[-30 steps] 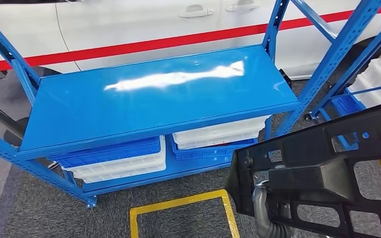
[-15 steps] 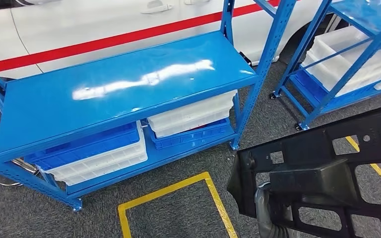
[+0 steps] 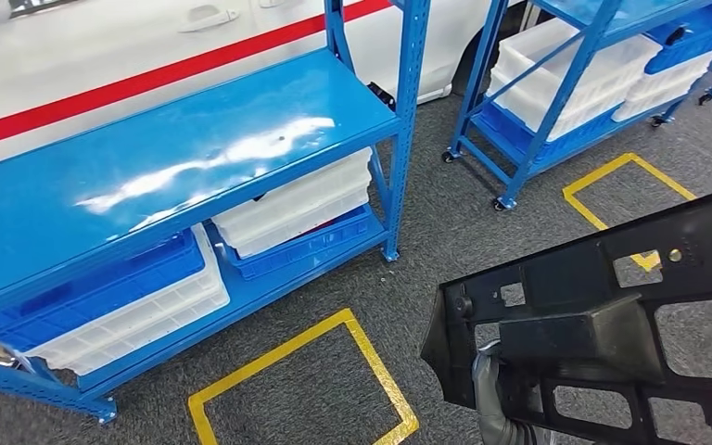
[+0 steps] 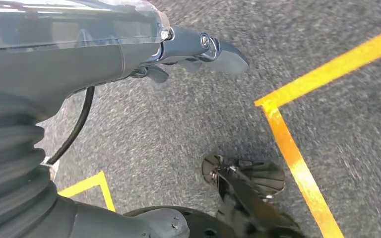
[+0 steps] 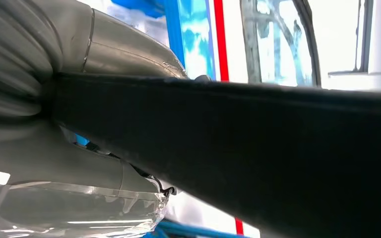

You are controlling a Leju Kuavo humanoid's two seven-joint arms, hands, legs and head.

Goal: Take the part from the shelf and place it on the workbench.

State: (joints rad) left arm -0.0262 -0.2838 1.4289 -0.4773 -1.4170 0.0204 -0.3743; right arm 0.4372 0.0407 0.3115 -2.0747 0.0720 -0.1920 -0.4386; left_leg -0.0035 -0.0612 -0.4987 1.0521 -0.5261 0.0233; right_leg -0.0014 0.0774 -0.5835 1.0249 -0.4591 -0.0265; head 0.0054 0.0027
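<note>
A large black part, a flat frame with cut-outs and holes, fills the lower right of the head view, lifted above the floor. My right hand grips it from underneath at its left end, mostly hidden by the part. In the right wrist view the part crosses as a dark band, with my right hand wrapped around it. My left hand hangs over grey carpet with nothing in it, fingers stretched out. The blue shelf has a bare, shiny top board.
White bins and a blue bin sit on the shelf's lower level. A second blue shelf on wheels holds more bins at the back right. Yellow tape squares mark the grey carpet. A white car with a red stripe stands behind.
The whole view has swung right: the blue shelf slid left and the second shelf came further into view. The part stays in the same spot in my right hand.
</note>
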